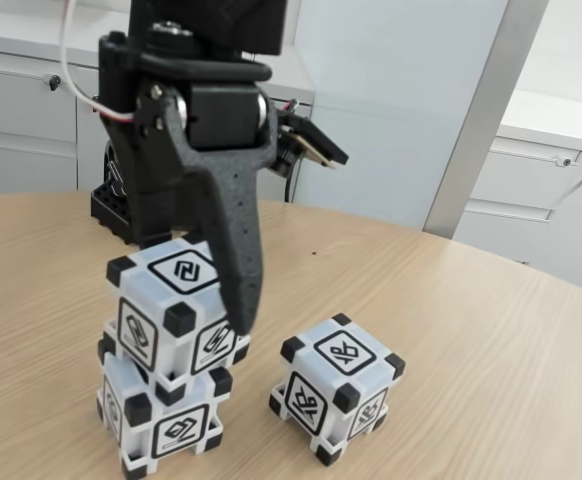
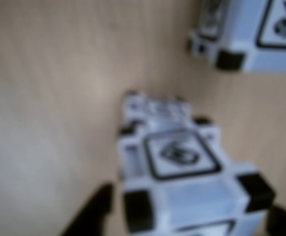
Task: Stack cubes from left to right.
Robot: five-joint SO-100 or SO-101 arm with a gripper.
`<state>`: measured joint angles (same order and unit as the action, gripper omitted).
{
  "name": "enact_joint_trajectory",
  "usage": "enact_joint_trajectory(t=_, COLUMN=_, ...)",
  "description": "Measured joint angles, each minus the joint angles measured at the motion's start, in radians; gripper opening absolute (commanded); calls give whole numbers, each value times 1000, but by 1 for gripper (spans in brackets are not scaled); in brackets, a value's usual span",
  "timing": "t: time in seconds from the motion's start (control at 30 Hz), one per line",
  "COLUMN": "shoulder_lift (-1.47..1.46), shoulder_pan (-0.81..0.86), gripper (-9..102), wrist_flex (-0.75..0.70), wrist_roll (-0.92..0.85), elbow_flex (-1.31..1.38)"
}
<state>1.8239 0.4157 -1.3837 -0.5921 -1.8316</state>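
On the left of the fixed view two white cubes with black corners are stacked. The upper cube sits slightly skewed on the lower cube. My gripper comes down from above and is open around the upper cube, with the front finger by its right face and the other finger hidden behind it. A third cube stands alone to the right on the table. The blurred wrist view shows the upper cube inside my gripper, the lower cube peeking out beneath, and the third cube at the top right.
The round wooden table has open surface to the right and behind the cubes. The arm's black base stands just behind the stack. Grey cabinets line the wall beyond the table edge.
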Motion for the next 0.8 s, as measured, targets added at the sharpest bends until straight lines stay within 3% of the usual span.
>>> enact_joint_trajectory(t=0.5, shoulder_lift=14, shoulder_pan=-2, gripper=37, wrist_flex=-40, wrist_roll=21, elbow_flex=0)
enact_joint_trajectory(t=0.8, shoulder_lift=331, shoulder_pan=-3, gripper=35, wrist_flex=-155, wrist_roll=29, elbow_flex=0)
